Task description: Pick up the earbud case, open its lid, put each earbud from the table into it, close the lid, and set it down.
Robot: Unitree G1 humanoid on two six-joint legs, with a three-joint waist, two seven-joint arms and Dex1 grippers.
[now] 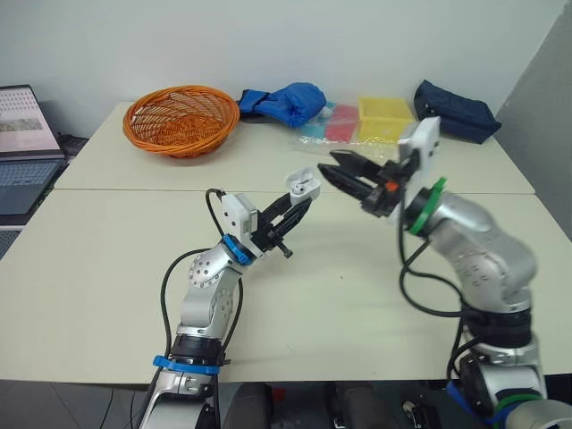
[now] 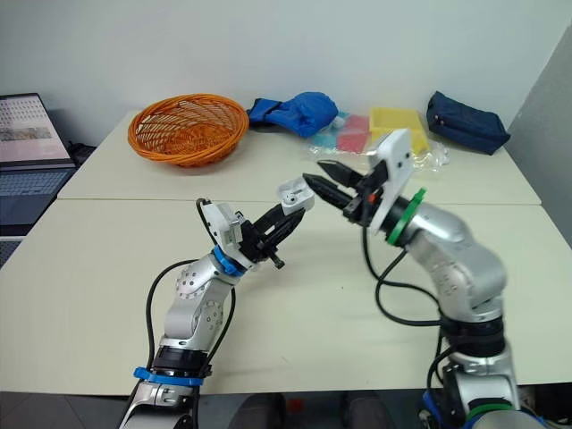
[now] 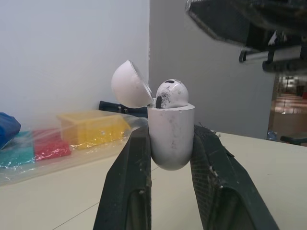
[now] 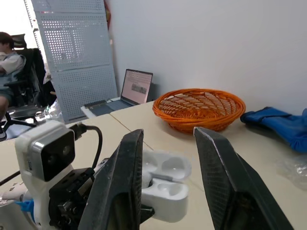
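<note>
Left wrist view: our left claw (image 1: 298,207) is pinching the earbud case (image 3: 170,139), lid (image 3: 129,91) open, one earbud (image 3: 171,93) sitting inside | we are holding it above the bench (image 1: 116,268) | right claw (image 1: 329,163) spread, hovering near it.

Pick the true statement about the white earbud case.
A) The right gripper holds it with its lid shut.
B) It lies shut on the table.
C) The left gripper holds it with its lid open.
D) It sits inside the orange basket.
C: the small white earbud case is clamped between the two black fingers of the left gripper, and its rounded lid is swung back open.
</note>
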